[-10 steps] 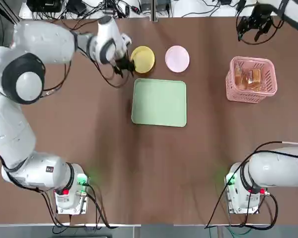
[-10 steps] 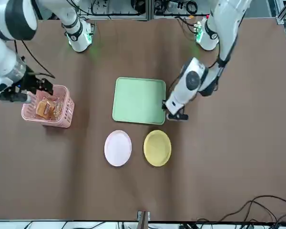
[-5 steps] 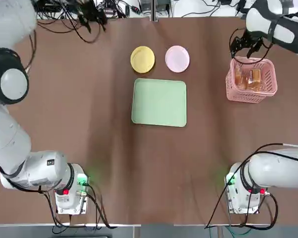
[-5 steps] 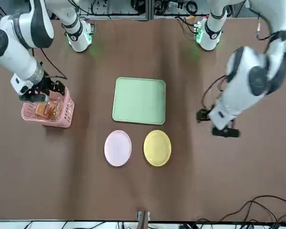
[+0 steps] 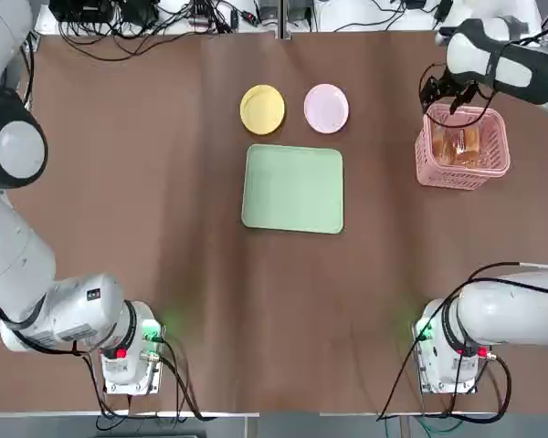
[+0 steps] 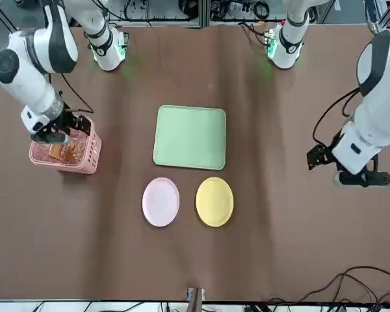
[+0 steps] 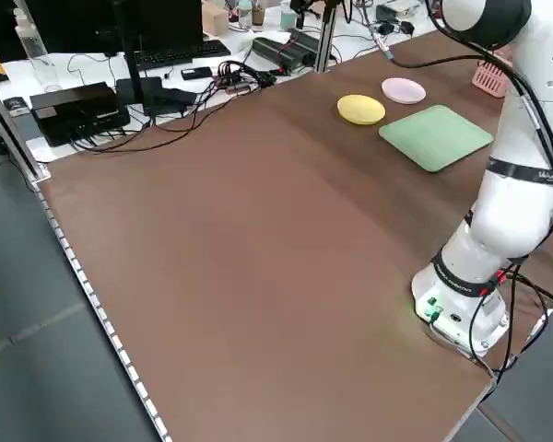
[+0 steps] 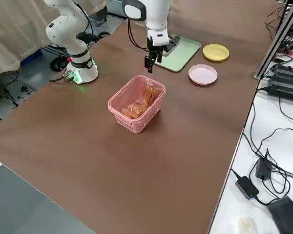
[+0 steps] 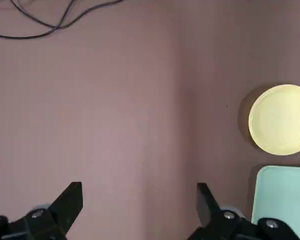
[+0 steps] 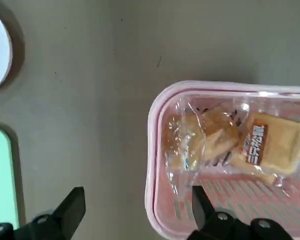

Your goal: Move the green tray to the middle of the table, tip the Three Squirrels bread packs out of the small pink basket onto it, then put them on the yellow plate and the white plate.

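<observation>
Small pink basket (image 5: pixel 463 146) sits upright on the table directly under my right gripper (image 5: pixel 441 89), which hangs over the rim on the tray-facing side, fingers spread with nothing between them. From the right wrist view the rim wall lines up roughly between the two fingers, not yet touched as far as I can judge. Three Squirrels bread packs (image 10: pixel 235 141) lie loose inside; I make out two, possibly more beneath.

Green tray (image 5: pixel 293 189) lies flat near mid-table, well off to the side of that gripper, toward the other arm. Yellow plate (image 5: pixel 262 109) and white plate (image 5: pixel 326 108) sit side by side just beyond the tray's far edge, both bare.

Left gripper (image 6: pixel 341 168) hangs out toward the left edge of the table, well apart from the tray, fingers spread, empty. Yellow plate and a tray corner show ahead of it in its wrist view.

Risks as I judge them: a descent slightly off line puts a fingertip on top of the lattice rim, shoving or tipping the basket. A thin-wall pinch may let the basket swing or slip when lifted. A wrapper riding against the wall could get caught.

Hard to read: pack count, the basket's depth under the packs, the clearance between right fingertips and rim. The top view cuts off the left gripper entirely.
</observation>
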`<state>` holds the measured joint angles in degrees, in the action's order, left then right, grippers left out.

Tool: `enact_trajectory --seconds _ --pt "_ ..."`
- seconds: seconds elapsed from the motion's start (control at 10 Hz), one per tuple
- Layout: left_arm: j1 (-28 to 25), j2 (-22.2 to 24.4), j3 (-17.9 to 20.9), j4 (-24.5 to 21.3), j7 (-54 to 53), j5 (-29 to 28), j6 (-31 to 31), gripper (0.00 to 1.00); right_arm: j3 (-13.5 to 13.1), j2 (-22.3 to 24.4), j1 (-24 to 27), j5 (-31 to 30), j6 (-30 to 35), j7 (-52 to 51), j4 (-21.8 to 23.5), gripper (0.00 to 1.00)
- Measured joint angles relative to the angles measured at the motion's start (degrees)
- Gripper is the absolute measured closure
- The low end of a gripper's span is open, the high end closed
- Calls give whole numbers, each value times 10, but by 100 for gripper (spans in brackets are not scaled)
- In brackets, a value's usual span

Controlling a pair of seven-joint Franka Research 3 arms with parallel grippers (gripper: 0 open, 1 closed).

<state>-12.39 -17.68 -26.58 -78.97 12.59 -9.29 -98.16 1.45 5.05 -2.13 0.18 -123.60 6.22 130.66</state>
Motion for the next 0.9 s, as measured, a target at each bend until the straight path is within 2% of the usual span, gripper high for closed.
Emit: enact_trajectory --seconds 0.3,0.7,0.8,0.9 --pt "-7 0 0 7 1 5 0 0 0 -30 0 0 -38 0 17 5" --pt "-29 2 1 11 5 6 0 0 2 -53 -4 0 -53 0 21 5" --pt "-34 5 8 12 5 6 -1 0 3 -61 -8 0 -61 0 22 5" --pt "-21 15 33 13 3 12 -1 0 3 -65 -12 0 -67 0 22 5"
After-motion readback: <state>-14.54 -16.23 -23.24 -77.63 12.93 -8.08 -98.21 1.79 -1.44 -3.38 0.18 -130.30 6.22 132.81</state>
